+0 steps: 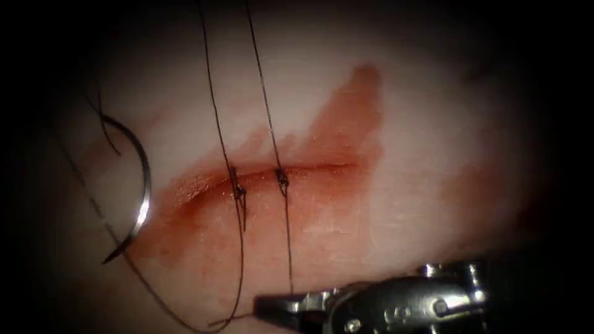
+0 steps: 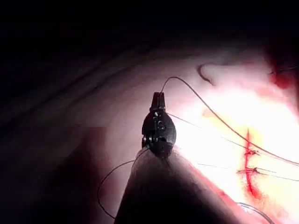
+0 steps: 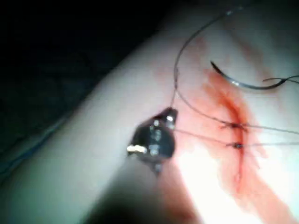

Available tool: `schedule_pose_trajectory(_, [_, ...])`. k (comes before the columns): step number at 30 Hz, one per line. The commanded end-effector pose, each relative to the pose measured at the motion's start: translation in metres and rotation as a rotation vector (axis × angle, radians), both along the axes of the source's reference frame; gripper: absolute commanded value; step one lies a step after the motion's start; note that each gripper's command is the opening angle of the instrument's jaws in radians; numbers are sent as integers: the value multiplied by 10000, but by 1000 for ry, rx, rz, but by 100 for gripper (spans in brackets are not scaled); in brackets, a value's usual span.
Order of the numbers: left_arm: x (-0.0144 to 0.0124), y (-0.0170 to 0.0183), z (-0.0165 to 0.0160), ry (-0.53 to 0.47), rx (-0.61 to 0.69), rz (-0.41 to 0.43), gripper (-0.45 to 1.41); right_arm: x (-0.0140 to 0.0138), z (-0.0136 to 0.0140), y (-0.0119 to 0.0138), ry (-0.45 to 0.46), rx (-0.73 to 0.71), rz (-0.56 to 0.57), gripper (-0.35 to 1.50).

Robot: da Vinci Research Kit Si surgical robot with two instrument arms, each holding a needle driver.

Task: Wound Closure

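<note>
Observed at the cut (image 1: 322, 167): two stitches (image 1: 238, 190) cross it near its middle, each with a knot sitting on the line of the cut. Red fluid (image 1: 346, 117) stains the tissue (image 1: 433, 124) along the cut and spreads away from it on both sides.

Needle (image 1: 143, 185): lies free on the tissue just off the cut's left end. Neither tool holds it and it is not in the tissue; its whole curve is exposed.

Thread (image 1: 213, 105): two strands rise from the stitches on the far side of the cut. On the near side, one strand runs from the right-hand stitch straight to the right tool, and another sweeps in a loop toward the same tool.

Right end effector (image 1: 266, 305): on the near side of the cut, closed to a narrow line, with thread meeting it at the jaws. I judge it is gripping thread.

Left end effector (image 2: 159, 97): well apart from the cut, jaws pressed together, and a strand arcs from their tip toward the stitches. I judge it is also holding thread.

Step in hand, as a judgement: with the needle set aside and both tools on thread, this is thread work at the stitches; which exact step cannot be told.

Whatever follows calls for even tension from both tools, so neither stitch drags at the cut's edges, and for keeping the slack loop from snagging the needle.
</note>
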State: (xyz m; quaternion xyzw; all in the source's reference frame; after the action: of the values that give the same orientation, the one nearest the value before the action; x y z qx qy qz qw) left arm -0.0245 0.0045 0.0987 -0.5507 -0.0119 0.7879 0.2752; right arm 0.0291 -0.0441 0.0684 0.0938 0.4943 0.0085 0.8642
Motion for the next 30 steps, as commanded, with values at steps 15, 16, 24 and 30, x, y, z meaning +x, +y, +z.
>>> schedule_pose_trajectory(15, [-18,18,-1,204,-137,31,-45,0,-12,-37,-7,25,-5,-35])
schedule_pose_trajectory(16, [-18,18,-1,208,-137,25,-45,0,-10,-35,-8,22,-2,-35])
schedule_pose_trajectory(24, [-23,18,2,227,-151,17,-45,-1,-5,-23,-24,19,19,-35])
schedule_pose_trajectory(30, [-24,13,3,209,-149,36,-45,-4,-21,-6,11,39,59,-35])
